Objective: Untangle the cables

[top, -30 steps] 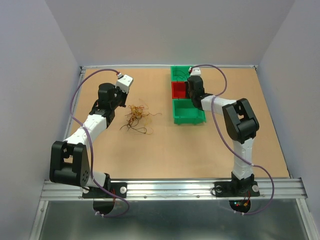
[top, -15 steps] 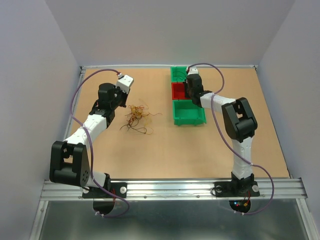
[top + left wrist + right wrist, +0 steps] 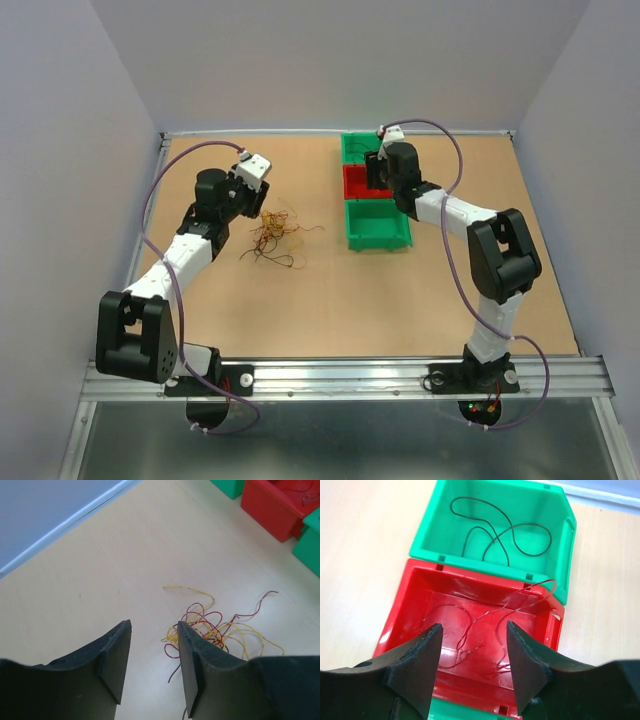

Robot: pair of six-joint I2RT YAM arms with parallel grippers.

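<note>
currently on the table [image 3: 400, 300], item by item.

left gripper [image 3: 152, 630]: jaws parted to a moderate gap, nothing between them. it hangs above bare tabletop just beside the tangle, and one finger hides part of the tangle in its own wrist view.

right gripper [image 3: 474, 627]: jaws likewise parted, nothing held. it hangs over the red bin [image 3: 400, 617].

cables [image 3: 212, 630]: loose tangle of thin curly strands, red and yellow-orange in the left wrist view, with darker strands trailing from its near side in the top view. it lies on the left half of the table, well apart from the bins. one red strand and one yellow loop stray outward.

red bin: middle of a row of three at the far part of the table. several reddish wires [image 3: 467, 630] lie on its floor, one arching up by a side wall.

far green bin [image 3: 432, 527]: touching the red bin's far wall. one black wire [image 3: 493, 537] lies loosely coiled inside.

near green bin [image 3: 378, 226]: touching the red bin's near side. contents, if any, too small to tell from above.
</note>
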